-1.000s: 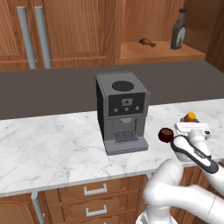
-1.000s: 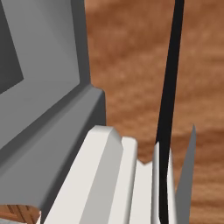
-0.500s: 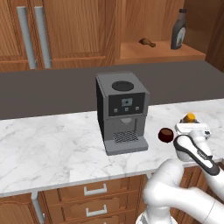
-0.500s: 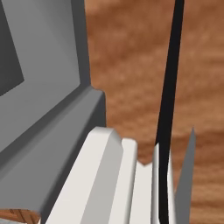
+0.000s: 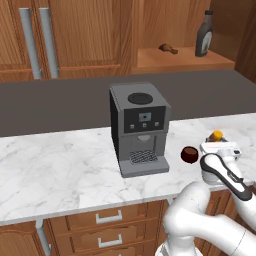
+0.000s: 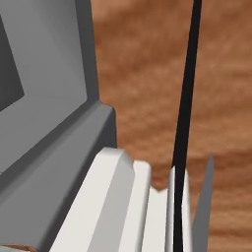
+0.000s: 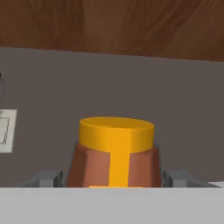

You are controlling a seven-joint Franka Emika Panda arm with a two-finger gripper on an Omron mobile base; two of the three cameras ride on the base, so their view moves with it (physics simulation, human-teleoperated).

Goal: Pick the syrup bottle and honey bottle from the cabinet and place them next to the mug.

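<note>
Placing honey bottle (image 7: 116, 151) beside mug (image 5: 189, 154); gripper (image 7: 113, 177) jaws spread wide either side, grip uncertain. Next: retreat, fetch syrup bottle (image 5: 204, 34) from cabinet (image 5: 185, 61).

Coffee machine on marble counter
Grey coffee machine (image 5: 140, 127) stands upright on the counter (image 5: 55, 170); drawers (image 5: 107, 225) below it.

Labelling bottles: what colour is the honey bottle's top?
Yellow-orange top, clearest in the hand view.
</note>
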